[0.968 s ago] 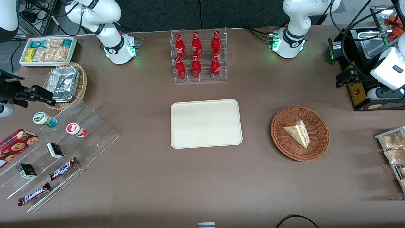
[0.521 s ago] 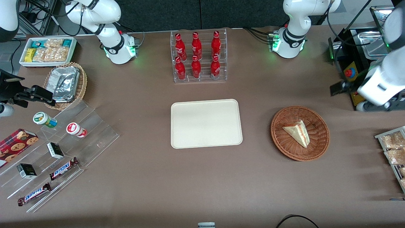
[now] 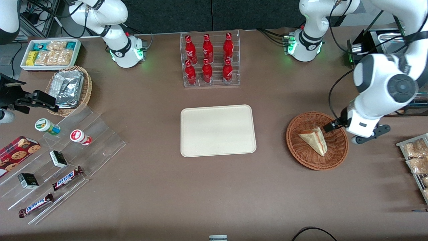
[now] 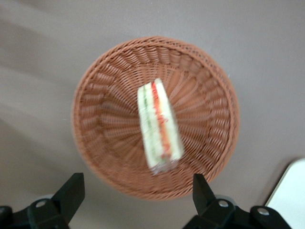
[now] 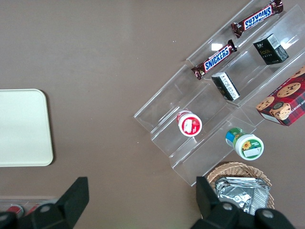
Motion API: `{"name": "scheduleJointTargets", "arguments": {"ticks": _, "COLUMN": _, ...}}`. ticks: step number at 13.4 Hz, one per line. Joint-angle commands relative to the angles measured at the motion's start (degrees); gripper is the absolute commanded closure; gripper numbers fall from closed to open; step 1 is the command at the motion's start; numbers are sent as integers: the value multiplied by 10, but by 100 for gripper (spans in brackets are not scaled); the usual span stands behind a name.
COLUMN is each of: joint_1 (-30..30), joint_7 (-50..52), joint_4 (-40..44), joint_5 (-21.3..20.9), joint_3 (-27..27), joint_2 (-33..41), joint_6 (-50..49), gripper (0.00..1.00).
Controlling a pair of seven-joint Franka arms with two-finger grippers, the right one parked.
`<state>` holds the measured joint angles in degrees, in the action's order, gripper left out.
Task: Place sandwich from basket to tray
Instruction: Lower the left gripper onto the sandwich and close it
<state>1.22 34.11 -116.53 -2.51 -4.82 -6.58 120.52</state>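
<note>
Fingers (image 4: 71,193) of the gripper (image 4: 136,195) stand wide apart with nothing between them, hanging above the basket (image 4: 100,86) without touching it. Seen from the front, the gripper (image 3: 329,127) sits over the basket's (image 3: 302,155) rim at about 2 o'clock, at the edge toward the working arm's end of the tabletop (image 3: 214,194). Inside the basket lies the sandwich (image 3: 314,140), a pale wedge resting on the wicker floor near the middle, its red and green filling visible along the cut edge; the wrist camera shows that striped edge (image 4: 159,125) facing up at it. One black finger tip (image 3: 327,128) appears just beside the sandwich's wide end in the front view, and whether they touch cannot be told from there. Roughly at 9 o'clock from the basket, well apart from it, rests the cream tray (image 3: 218,130), flat on the tabletop with nothing on it. At 12 o'clock from the tray, farther from the front camera, stands a clear rack of red bottles (image 3: 210,59).
</note>
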Motion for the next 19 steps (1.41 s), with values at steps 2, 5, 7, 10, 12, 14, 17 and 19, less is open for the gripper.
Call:
{"name": "scheduleJointTargets", "arguments": {"ticks": 2, "joint_1": 23, "joint_7": 98, "joint_4": -61, "joint_5": -3, "joint_3": -1, "joint_2": -12, "joint_6": 123, "gripper": 0}}
{"name": "scheduleJointTargets", "arguments": {"ticks": 5, "joint_1": 23, "joint_7": 95, "joint_4": -87, "joint_5": -9, "joint_3": 0, "joint_2": -33, "joint_6": 176, "gripper": 0}}
{"name": "scheduleJointTargets", "arguments": {"ticks": 7, "joint_1": 23, "joint_7": 94, "joint_4": -89, "joint_5": -10, "joint_3": 0, "joint_2": -46, "joint_6": 177, "gripper": 0}}
{"name": "scheduleJointTargets", "arguments": {"ticks": 10, "joint_1": 22, "joint_7": 95, "joint_4": -99, "joint_5": -28, "joint_3": 1, "joint_2": -54, "joint_6": 177, "gripper": 0}}
{"name": "scheduleJointTargets", "arguments": {"ticks": 12, "joint_1": 21, "joint_7": 95, "joint_4": -101, "joint_5": -30, "joint_3": 2, "joint_2": -61, "joint_6": 177, "gripper": 0}}
{"name": "scheduleJointTargets", "arguments": {"ticks": 14, "joint_1": 19, "joint_7": 95, "joint_4": -99, "joint_5": -29, "joint_3": 2, "joint_2": -65, "joint_6": 177, "gripper": 16}}
{"name": "scheduleJointTargets", "arguments": {"ticks": 17, "joint_1": 19, "joint_7": 99, "joint_4": -99, "joint_5": -29, "joint_3": 3, "joint_2": -79, "joint_6": 190, "gripper": 66}}
{"name": "scheduleJointTargets", "arguments": {"ticks": 19, "joint_1": 18, "joint_7": 99, "joint_4": -99, "joint_5": -29, "joint_3": 3, "joint_2": -81, "joint_6": 192, "gripper": 100}}
